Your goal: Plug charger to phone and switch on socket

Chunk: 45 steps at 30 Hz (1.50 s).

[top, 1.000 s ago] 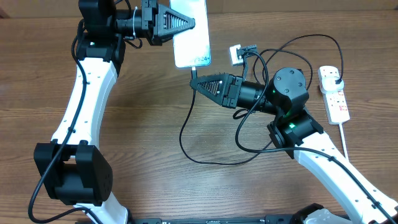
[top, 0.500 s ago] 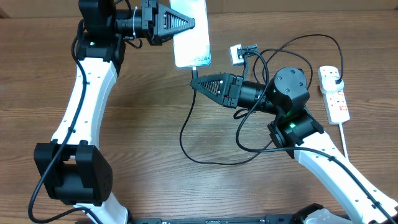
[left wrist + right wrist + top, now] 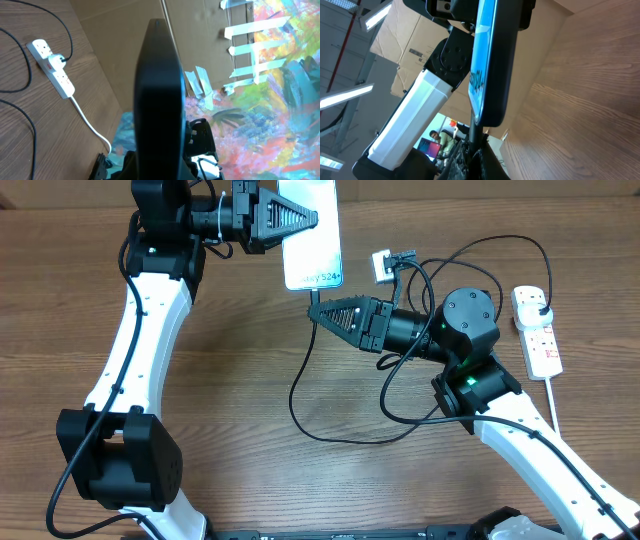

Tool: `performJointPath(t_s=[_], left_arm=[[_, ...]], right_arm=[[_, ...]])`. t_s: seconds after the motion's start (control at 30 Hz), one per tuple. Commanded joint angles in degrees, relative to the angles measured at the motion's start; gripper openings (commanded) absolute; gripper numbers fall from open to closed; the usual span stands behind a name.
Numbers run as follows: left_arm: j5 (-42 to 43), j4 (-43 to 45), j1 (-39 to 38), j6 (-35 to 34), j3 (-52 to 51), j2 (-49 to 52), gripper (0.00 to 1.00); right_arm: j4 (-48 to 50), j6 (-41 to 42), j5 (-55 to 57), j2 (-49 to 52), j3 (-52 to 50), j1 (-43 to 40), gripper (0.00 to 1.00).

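Observation:
My left gripper [image 3: 312, 220] is shut on the phone [image 3: 315, 242], holding it above the far side of the table with its light screen up. In the left wrist view the phone [image 3: 157, 95] shows as a dark slab on edge. My right gripper [image 3: 313, 310] is shut on the charger's connector tip [image 3: 475, 134], just below the phone's lower end [image 3: 490, 107]; whether they touch I cannot tell. The charger cable [image 3: 296, 395] loops over the table to its plug [image 3: 541, 303] in the socket [image 3: 540, 338] at the right.
A small white camera is mounted on my right arm. The socket's thick white cord [image 3: 553, 402] runs toward the front right edge. Cardboard [image 3: 200, 35] stands beyond the table's far edge and a colourful cloth beyond its right edge.
The left gripper and the phone have shifted slightly to the right and nearer the connector tip. The right arm has stayed put.

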Motion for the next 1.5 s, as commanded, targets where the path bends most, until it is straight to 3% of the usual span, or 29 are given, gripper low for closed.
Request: performJointPath(t_s=[0.0,1.47], left_arm=[[2.7,0.3,-1.4,1.6,0.5,-1.8,0.04],[4.2,0.0,-5.6,2.5,0.5,-1.8,0.04]], right_arm=[[0.8,0.0,2.6,0.3,0.0,-0.9,0.04],[0.9,-1.7,-0.9,0.3,0.0,-7.1,0.04]])
